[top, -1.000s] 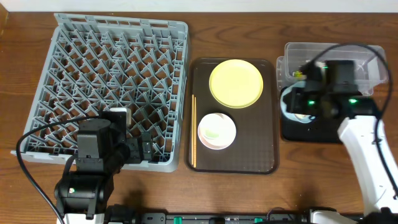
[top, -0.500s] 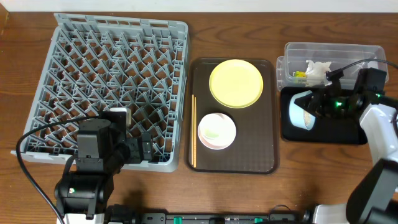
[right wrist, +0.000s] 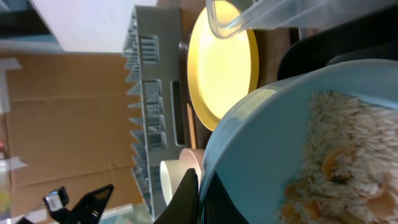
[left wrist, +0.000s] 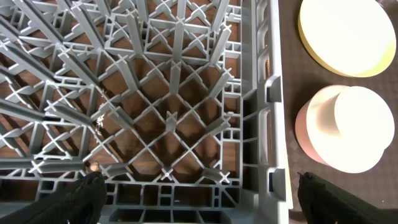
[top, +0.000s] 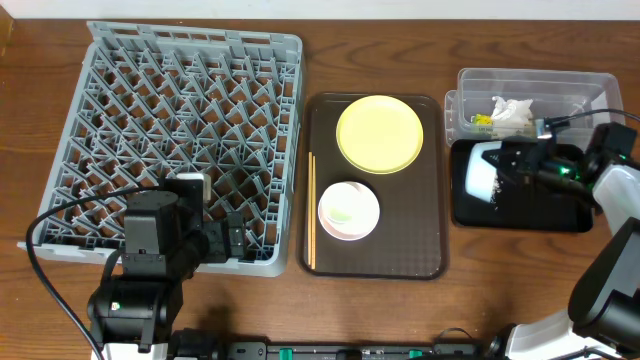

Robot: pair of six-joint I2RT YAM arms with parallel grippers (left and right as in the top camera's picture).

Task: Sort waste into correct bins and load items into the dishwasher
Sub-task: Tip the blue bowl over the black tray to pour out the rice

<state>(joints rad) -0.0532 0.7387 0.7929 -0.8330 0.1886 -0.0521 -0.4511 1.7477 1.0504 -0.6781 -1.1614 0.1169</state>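
Now right end effector [top: 512, 160] clamps the light blue bowl [top: 480, 172], tipped over the black tray [top: 520, 215]; left end effector [left wrist: 200, 196] spread wide.

- Rack [top: 190, 150]: worktop's [top: 40, 60] left half.
- Serving tray [top: 375, 262]: centre; plate [top: 380, 133] at far end, bowl [top: 348, 210] nearer, chopsticks [top: 311, 210] along left side.
- Tub [top: 530, 85]: far-right corner; bin tray [top: 520, 215] before it, tipped bowl [top: 480, 170] over it.
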